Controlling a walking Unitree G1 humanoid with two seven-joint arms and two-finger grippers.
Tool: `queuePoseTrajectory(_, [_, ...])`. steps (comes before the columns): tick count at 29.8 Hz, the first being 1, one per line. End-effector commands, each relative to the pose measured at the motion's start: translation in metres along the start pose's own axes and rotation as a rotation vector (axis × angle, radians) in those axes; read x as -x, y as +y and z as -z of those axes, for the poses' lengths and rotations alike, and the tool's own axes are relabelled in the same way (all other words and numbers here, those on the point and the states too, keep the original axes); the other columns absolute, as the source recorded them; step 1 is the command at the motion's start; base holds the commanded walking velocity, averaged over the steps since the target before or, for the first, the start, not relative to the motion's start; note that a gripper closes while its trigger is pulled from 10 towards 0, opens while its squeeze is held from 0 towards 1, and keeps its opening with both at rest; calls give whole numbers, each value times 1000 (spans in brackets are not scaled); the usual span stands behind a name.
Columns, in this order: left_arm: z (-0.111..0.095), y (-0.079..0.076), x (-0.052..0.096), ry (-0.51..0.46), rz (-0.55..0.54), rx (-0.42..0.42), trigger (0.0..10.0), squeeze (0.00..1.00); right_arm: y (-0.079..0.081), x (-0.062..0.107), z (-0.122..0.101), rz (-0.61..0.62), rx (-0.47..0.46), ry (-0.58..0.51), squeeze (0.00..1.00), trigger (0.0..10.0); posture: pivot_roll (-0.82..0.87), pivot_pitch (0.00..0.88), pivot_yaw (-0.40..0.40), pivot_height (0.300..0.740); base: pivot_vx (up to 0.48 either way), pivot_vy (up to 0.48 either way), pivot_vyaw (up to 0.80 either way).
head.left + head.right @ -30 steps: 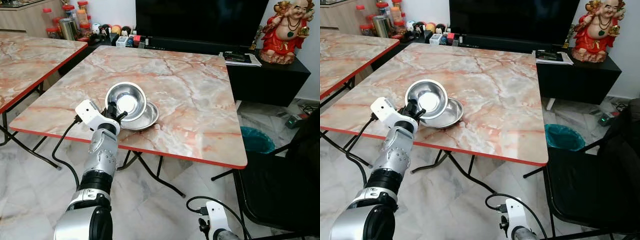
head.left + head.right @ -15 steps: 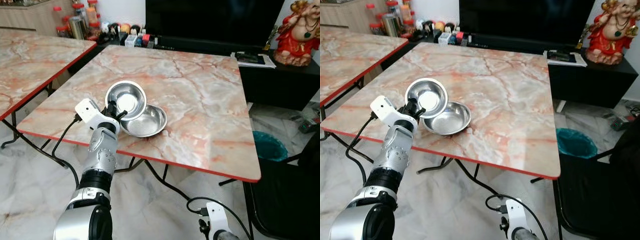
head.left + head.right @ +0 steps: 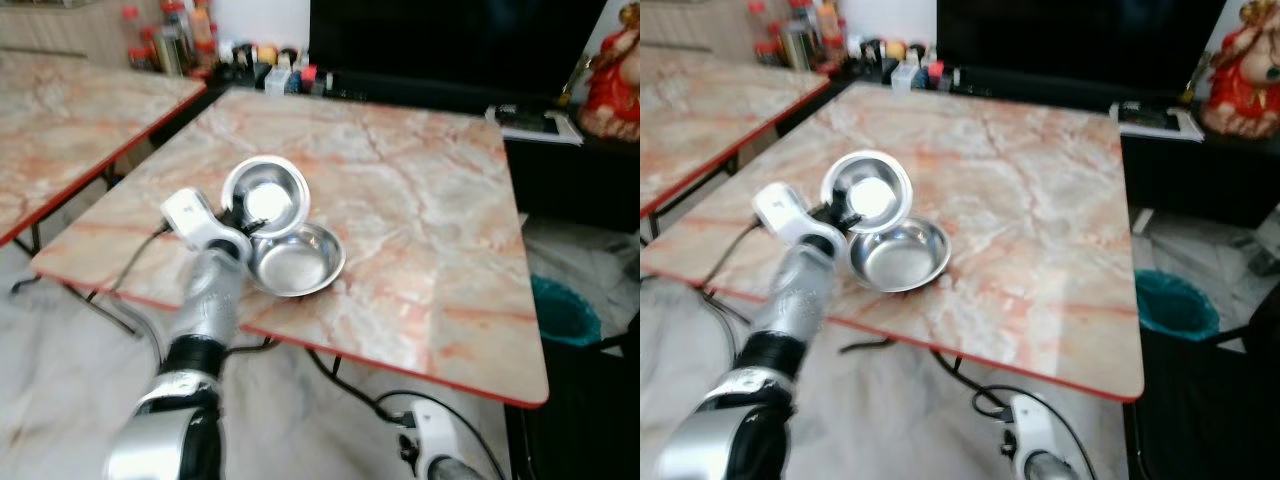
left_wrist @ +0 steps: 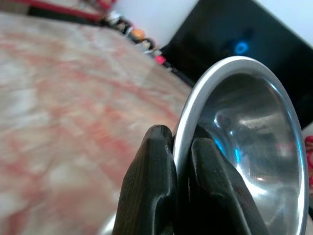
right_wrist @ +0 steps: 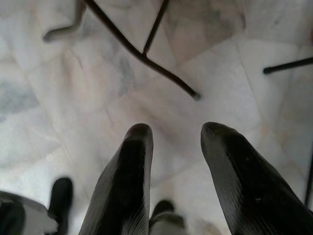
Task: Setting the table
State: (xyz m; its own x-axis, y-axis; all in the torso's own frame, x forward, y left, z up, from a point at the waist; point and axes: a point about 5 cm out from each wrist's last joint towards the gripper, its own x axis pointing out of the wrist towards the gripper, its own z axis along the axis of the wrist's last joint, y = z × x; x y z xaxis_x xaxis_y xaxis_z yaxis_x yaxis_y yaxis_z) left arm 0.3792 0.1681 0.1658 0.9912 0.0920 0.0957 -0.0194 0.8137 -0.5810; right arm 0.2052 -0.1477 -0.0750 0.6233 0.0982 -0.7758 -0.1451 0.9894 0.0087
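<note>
Steel bowl (image 3: 266, 191) pinched by its rim in left gripper (image 4: 177, 161), tilted over second bowl (image 3: 296, 260). Level it before setting down. Right gripper (image 5: 177, 142) open, idle.

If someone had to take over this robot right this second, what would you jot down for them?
Left end effector: shut on the rim of the tilted steel bowl, held over the table.
Right end effector: open, idle, low over the floor.
Second steel bowl sits on the table near the front edge, just beside the held one.
Done: bowls separated.
Left: set the held bowl down at its own place, probably farther along the table.
</note>
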Motion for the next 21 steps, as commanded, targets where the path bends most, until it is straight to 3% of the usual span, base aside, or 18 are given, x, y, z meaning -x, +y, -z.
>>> queuePoseTrajectory(1, [6,-26,-2,14,82,-3,10000,0,-12,3,10,32,-8,32,0,10000,3,0,-18,719,262,0,0])
queuePoseTrajectory(8, [10,-33,-1,46,132,-15,10000,0,-12,3,10,31,-6,33,0,10000,-1,0,-20,719,0,0,0])
queuePoseTrajectory(21, [10,-23,3,138,50,30,10000,0,-14,4,11,31,-3,37,0,10000,1,0,-24,719,0,0,0])
